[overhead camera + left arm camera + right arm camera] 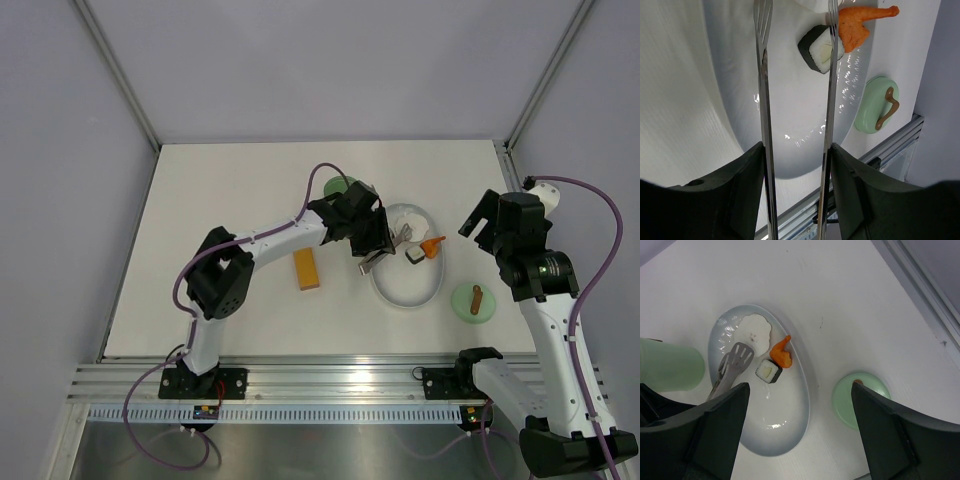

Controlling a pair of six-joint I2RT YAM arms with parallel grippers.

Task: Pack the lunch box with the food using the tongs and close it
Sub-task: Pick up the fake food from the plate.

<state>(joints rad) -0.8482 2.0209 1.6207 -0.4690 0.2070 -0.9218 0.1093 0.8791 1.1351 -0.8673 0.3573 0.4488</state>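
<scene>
My left gripper (368, 240) (796, 150) is shut on the grey metal tongs (763, 100) (732, 365), one finger pressing on each arm. The tongs' tips stand apart over the white plate (790, 100). The dark-and-white cube (819, 48) (769, 371) lies near their right tip, with the orange piece (855, 25) (781, 355) just beyond it. The white rice ball (754, 330) also lies on the plate. The mint-green lunch box (670, 371) (336, 187) stands behind the left gripper. Its lid (474, 302) (860, 400) lies right of the plate. My right gripper (495, 225) (799, 390) hangs open and empty above plate and lid.
A long orange block (306, 268) lies on the table left of the plate (405, 290). The aluminium rail (330, 375) runs along the near edge. Walls enclose the table at the back and on both sides.
</scene>
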